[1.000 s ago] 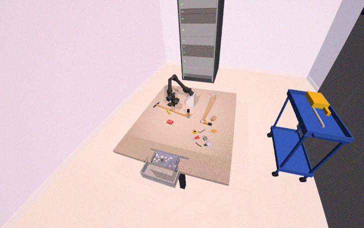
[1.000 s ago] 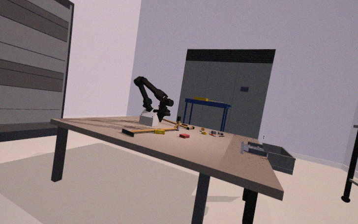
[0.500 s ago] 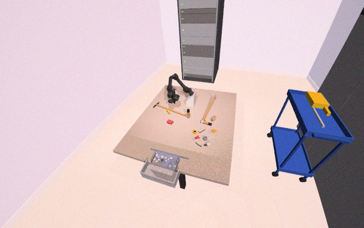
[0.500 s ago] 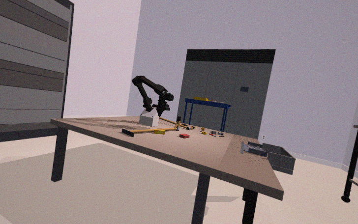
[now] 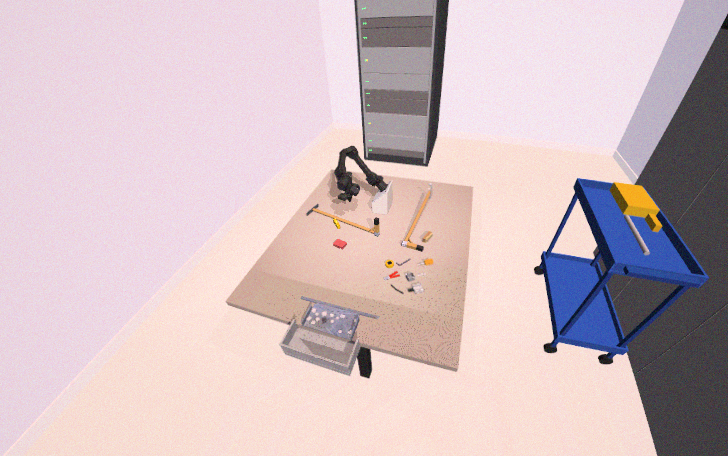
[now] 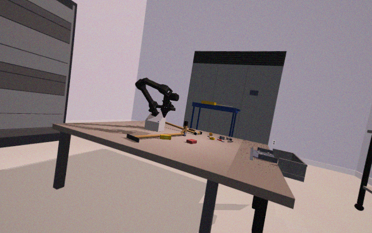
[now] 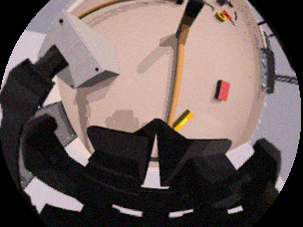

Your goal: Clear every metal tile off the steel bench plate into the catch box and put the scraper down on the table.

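My gripper (image 5: 343,198) (image 6: 164,115) (image 7: 157,120) is shut with nothing between its fingers, above the table near the arm's base. A scraper (image 5: 348,222) (image 6: 149,135) (image 7: 177,92) with a long orange handle, wide dark head and upright black grip lies below and beyond the fingers, not held. A second long orange-handled tool (image 5: 418,214) lies on the right. Several pale metal tiles (image 5: 331,314) are on the steel plate (image 5: 343,326) (image 6: 262,154) at the table's far end from the arm. The grey catch box (image 5: 316,358) (image 6: 292,169) adjoins that end; its inside is partly shadowed.
A yellow block (image 5: 336,223) (image 6: 165,137) (image 7: 183,120) lies beside the scraper handle; a red block (image 5: 339,243) (image 6: 191,141) (image 7: 222,91) is farther out. Several small tools lie right of centre. A grey bar (image 5: 367,314) (image 6: 251,153) stands across the plate's near end.
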{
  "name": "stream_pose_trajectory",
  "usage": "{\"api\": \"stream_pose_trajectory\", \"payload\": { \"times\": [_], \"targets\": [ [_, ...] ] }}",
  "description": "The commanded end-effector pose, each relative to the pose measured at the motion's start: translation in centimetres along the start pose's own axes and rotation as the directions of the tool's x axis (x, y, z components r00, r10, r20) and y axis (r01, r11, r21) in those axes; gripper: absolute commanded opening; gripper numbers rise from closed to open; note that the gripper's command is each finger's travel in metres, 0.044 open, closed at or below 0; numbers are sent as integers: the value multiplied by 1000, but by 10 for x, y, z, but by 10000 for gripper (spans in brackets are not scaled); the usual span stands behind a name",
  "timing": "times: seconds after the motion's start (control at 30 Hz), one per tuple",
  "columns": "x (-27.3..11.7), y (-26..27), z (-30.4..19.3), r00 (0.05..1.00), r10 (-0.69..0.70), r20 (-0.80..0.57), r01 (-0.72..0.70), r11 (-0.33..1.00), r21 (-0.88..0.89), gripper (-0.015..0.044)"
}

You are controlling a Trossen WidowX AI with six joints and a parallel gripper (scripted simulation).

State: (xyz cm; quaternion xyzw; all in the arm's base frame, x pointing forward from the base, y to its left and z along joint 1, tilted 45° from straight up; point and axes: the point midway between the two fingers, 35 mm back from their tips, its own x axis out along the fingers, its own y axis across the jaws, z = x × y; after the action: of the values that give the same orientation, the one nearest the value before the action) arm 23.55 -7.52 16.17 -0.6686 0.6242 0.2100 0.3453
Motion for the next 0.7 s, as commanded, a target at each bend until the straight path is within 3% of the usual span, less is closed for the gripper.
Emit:
{"api": "stream_pose_trajectory", "payload": {
  "times": [0.0,0.67],
  "targets": [
    [8,-1,2,1000,4,2,-4,1000,-4,0],
    [59,-9,7,1000,9,16,-9,1000,0,0]
  ]
}}
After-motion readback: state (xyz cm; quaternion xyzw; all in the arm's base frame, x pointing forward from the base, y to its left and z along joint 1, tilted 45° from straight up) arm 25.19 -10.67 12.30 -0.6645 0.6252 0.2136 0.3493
